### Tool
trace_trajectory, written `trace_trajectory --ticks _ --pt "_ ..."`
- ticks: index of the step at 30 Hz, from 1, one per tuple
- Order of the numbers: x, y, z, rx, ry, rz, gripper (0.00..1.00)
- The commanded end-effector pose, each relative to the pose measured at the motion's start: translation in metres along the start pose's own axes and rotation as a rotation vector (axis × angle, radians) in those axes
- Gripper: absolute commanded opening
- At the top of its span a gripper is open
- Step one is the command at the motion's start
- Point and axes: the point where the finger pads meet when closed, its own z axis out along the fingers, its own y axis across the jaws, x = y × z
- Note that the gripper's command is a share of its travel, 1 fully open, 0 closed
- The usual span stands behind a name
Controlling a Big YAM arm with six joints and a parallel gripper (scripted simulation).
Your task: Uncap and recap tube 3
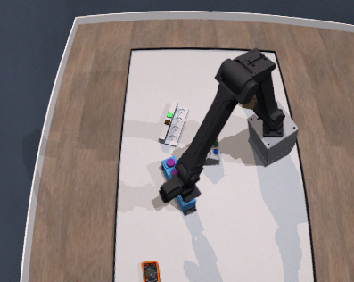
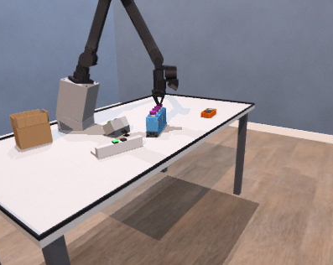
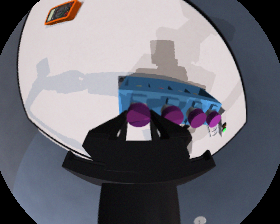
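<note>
The blue decapping station (image 1: 188,204) (image 2: 156,126) (image 3: 158,86) holds the tubes, each with a purple cap. My gripper (image 2: 158,103) (image 3: 138,113) is shut on the cap of tube 1 (image 3: 139,114), at the station's end farthest from the tray. The caps of tube 2 (image 3: 173,115), tube 3 (image 3: 197,118) and tube 4 (image 3: 214,119) (image 1: 170,162) sit on their tubes. Their tightness cannot be told. The cap tray (image 1: 161,140) (image 2: 120,148) shows no cap in its nests. Its green lamp (image 1: 169,115) (image 2: 115,142) is lit; the amber lamp (image 1: 167,121) (image 2: 123,139) is dark.
The key housing (image 1: 213,159) (image 2: 117,126), with the blue CYCLE key (image 1: 216,152) and green READY key (image 1: 215,143), stands between station and arm base. An orange multimeter (image 1: 151,271) (image 2: 208,112) (image 3: 63,12) lies beyond the station. A cardboard box (image 2: 33,133) stands beside the base.
</note>
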Motion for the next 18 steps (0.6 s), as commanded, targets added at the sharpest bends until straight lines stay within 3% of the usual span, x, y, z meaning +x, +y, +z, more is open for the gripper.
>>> trace_trajectory --ticks 1,16,17,18 --pt "-0.0193 -0.0051 -0.0082 -0.003 -0.037 0.166 0.00" --pt "-0.0116 -0.0003 -0.0051 -0.004 -0.023 0.144 0.00" --pt "-0.0116 -0.0003 -0.0051 -0.004 -0.023 0.144 0.49" --pt "-0.0116 -0.0003 -0.0051 -0.004 -0.023 0.144 0.49"
